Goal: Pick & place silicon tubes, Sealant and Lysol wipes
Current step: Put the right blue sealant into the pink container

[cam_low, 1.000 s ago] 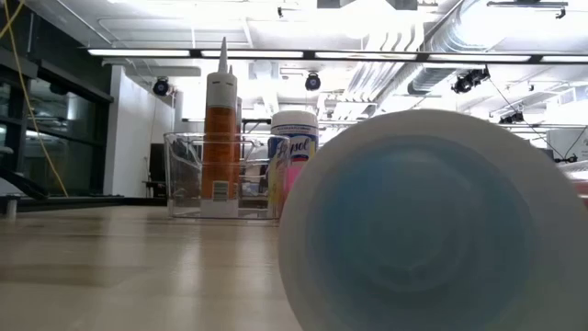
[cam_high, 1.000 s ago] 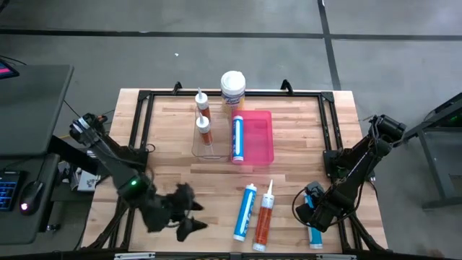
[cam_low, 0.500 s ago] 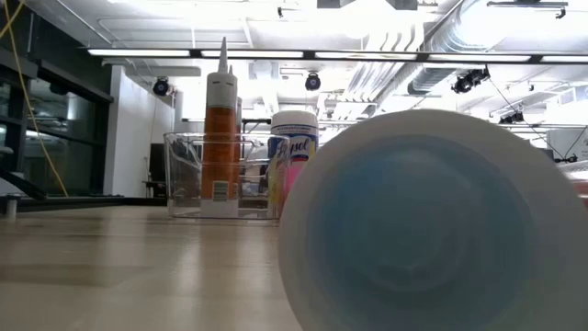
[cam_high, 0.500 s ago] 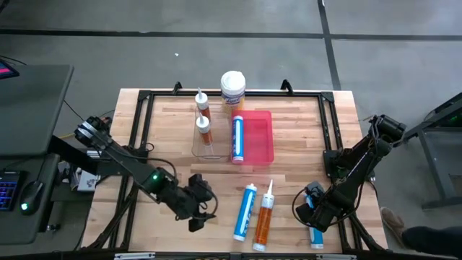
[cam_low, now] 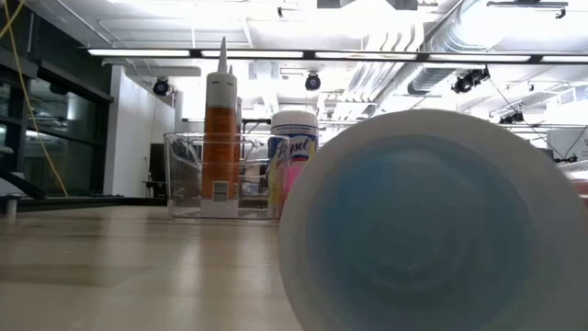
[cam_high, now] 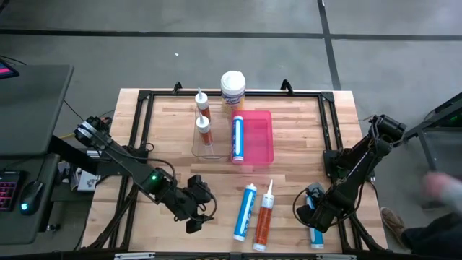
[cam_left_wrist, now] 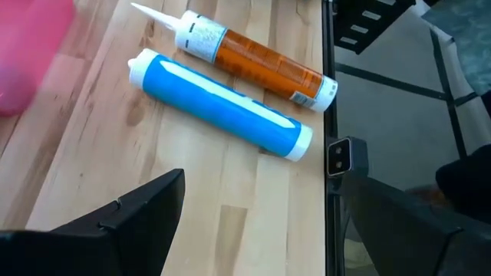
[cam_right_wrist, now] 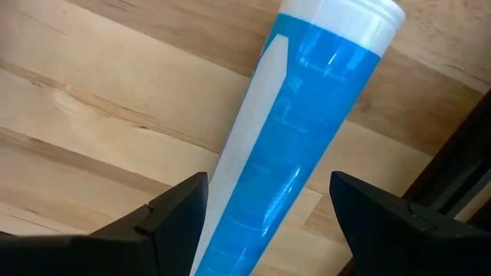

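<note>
Two tubes lie flat near the table's front edge, a blue one [cam_high: 245, 211] [cam_left_wrist: 222, 107] and an orange one [cam_high: 265, 215] [cam_left_wrist: 253, 57]. My left gripper [cam_high: 204, 209] [cam_left_wrist: 261, 238] hangs open just left of them, slanting down toward them. At the front right, my right gripper [cam_high: 312, 211] [cam_right_wrist: 268, 230] points down, open, with a finger on each side of another blue tube [cam_high: 315, 235] [cam_right_wrist: 291, 138] lying on the wood. The Lysol wipes [cam_high: 232, 89] [cam_low: 294, 156] stand upright at the far edge. My right gripper straddles the blue tube's body [cam_right_wrist: 253, 207] from above, fingers across it. A strip of wood shows between the tube and one finger. Whether the other finger [cam_right_wrist: 173, 222] touches the tube's side, I cannot tell. The tube lies flat on the table.
A clear bin [cam_high: 208, 137] holds two upright orange cartridges [cam_high: 203, 115]. Beside it a pink tray [cam_high: 260, 136] holds a blue tube [cam_high: 237, 139]. A tube's round end [cam_low: 423, 221] fills the low view. A person's shoe [cam_high: 393, 220] shows beyond the right edge.
My left gripper has swung toward the table's right, closer to the blue and orange tubes, sinking a little and rolling about its own line. It has then held still. My right gripper has stayed over its tube. A person has come into view at the right.
</note>
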